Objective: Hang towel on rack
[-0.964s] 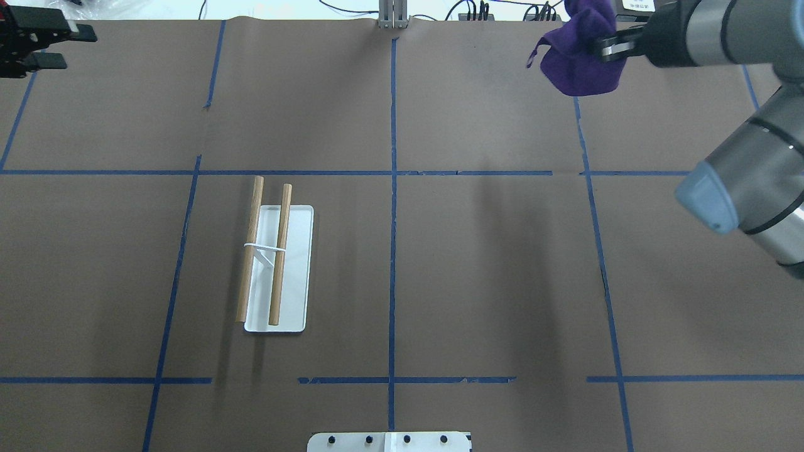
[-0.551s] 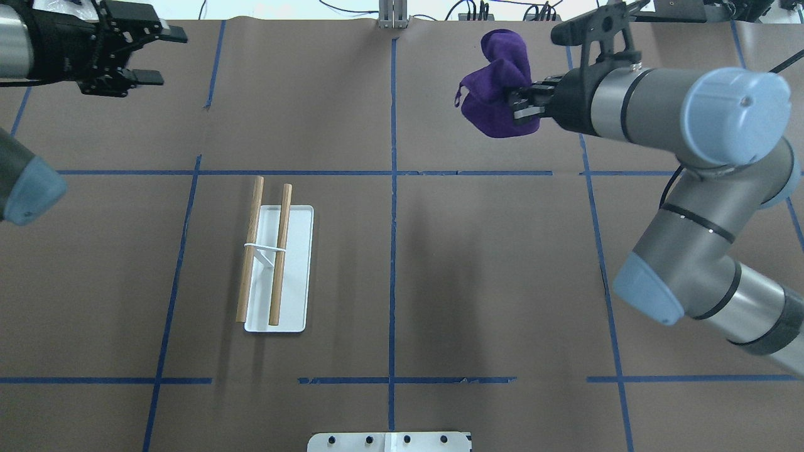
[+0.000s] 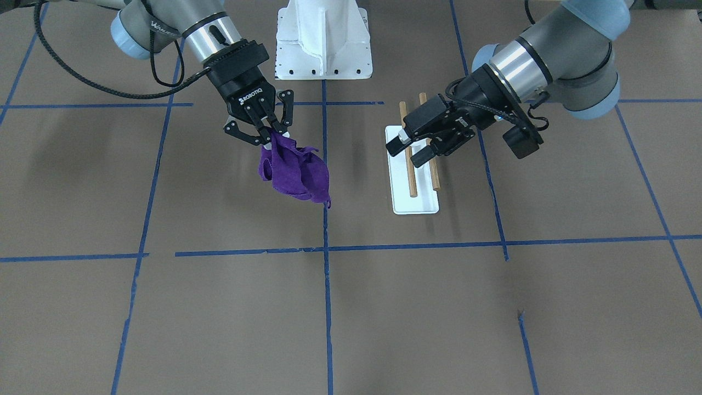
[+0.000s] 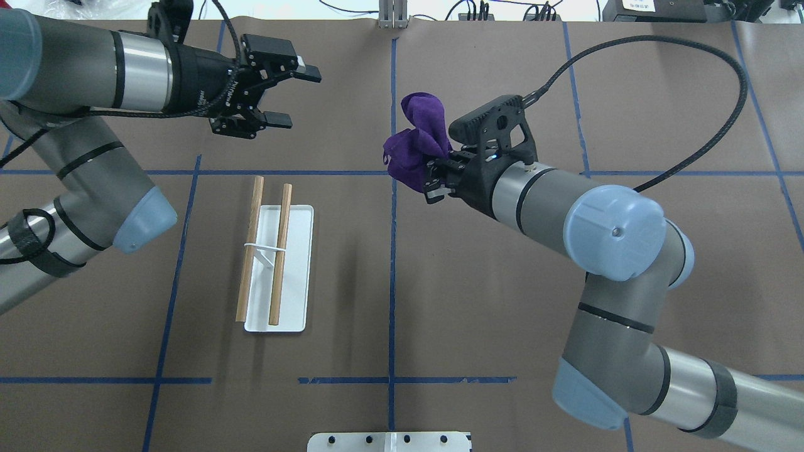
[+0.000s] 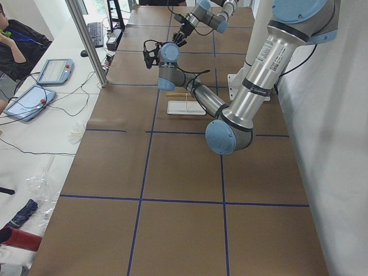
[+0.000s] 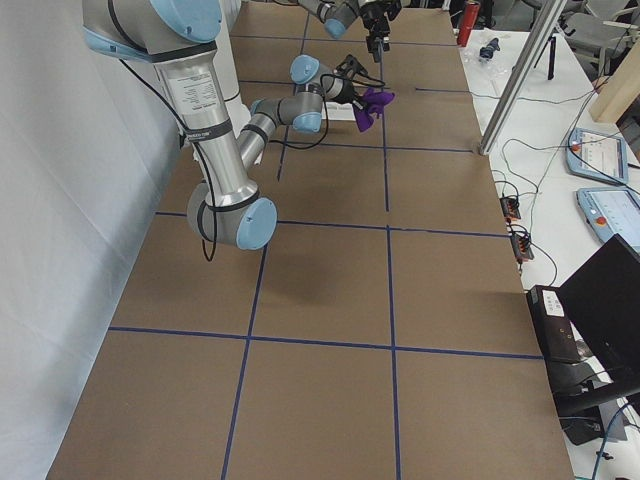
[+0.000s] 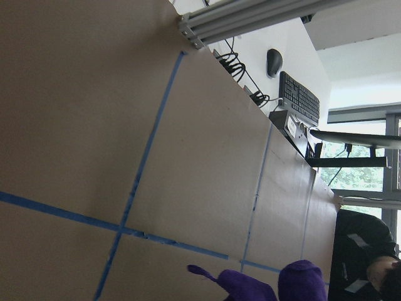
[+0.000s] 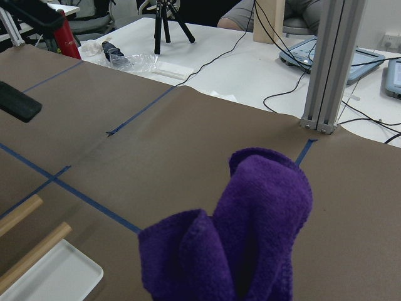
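The rack [image 4: 295,276] stands left of centre: a white base with two brown dowel rods [image 4: 281,251] on a thin upright. It also shows in the front view [image 3: 415,204]. My right gripper [image 4: 433,181] is shut on a bunched purple towel [image 4: 414,141] and holds it in the air near the centre tape line, to the right of the rack. The towel hangs below that gripper [image 3: 263,131] in the front view [image 3: 299,175] and covers the lower middle of the right wrist view [image 8: 244,232]. My left gripper [image 4: 296,95] is open and empty, raised beyond the rack's far end.
The white robot pedestal [image 3: 323,38] stands at the table's near edge. An aluminium post [image 4: 392,12] stands at the far edge. A black cable [image 4: 691,56] loops off the right wrist. Blue tape lines [image 4: 392,282] cross the brown table.
The right gripper has carried the towel left and nearer, from the far right corner to the centre line. The left gripper has moved right towards the rack and stays open.
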Controlling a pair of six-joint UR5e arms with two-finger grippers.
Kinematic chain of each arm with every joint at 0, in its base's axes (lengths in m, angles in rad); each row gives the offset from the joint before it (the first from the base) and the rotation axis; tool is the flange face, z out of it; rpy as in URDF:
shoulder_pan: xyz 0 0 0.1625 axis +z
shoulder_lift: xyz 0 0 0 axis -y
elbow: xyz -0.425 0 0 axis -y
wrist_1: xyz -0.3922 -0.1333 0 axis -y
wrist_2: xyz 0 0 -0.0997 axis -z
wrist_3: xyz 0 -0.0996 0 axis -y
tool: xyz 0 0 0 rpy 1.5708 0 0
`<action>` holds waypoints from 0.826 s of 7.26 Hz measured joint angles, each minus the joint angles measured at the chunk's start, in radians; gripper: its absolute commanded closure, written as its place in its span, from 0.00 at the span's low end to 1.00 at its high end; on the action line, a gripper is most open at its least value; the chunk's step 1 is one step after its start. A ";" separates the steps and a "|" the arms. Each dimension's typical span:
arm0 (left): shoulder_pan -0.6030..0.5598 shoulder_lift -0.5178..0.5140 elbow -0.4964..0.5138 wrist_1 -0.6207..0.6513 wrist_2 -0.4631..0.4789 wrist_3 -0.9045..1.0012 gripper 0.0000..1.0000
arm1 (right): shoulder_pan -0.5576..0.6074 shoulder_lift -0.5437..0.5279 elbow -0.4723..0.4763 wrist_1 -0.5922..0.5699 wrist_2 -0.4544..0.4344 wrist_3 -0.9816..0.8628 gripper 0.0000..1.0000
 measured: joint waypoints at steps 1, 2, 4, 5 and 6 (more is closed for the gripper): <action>0.027 -0.022 0.002 0.000 0.000 0.041 0.01 | -0.031 0.022 -0.001 -0.019 -0.020 -0.004 1.00; 0.045 -0.037 0.005 0.000 0.000 0.066 0.02 | -0.050 0.036 -0.001 -0.030 -0.027 -0.006 1.00; 0.081 -0.054 0.011 0.001 0.042 0.080 0.03 | -0.062 0.046 -0.002 -0.037 -0.031 -0.008 1.00; 0.099 -0.059 0.017 0.001 0.068 0.082 0.04 | -0.064 0.047 0.000 -0.038 -0.032 -0.008 1.00; 0.112 -0.065 0.026 0.001 0.079 0.082 0.05 | -0.064 0.049 0.002 -0.038 -0.032 -0.008 1.00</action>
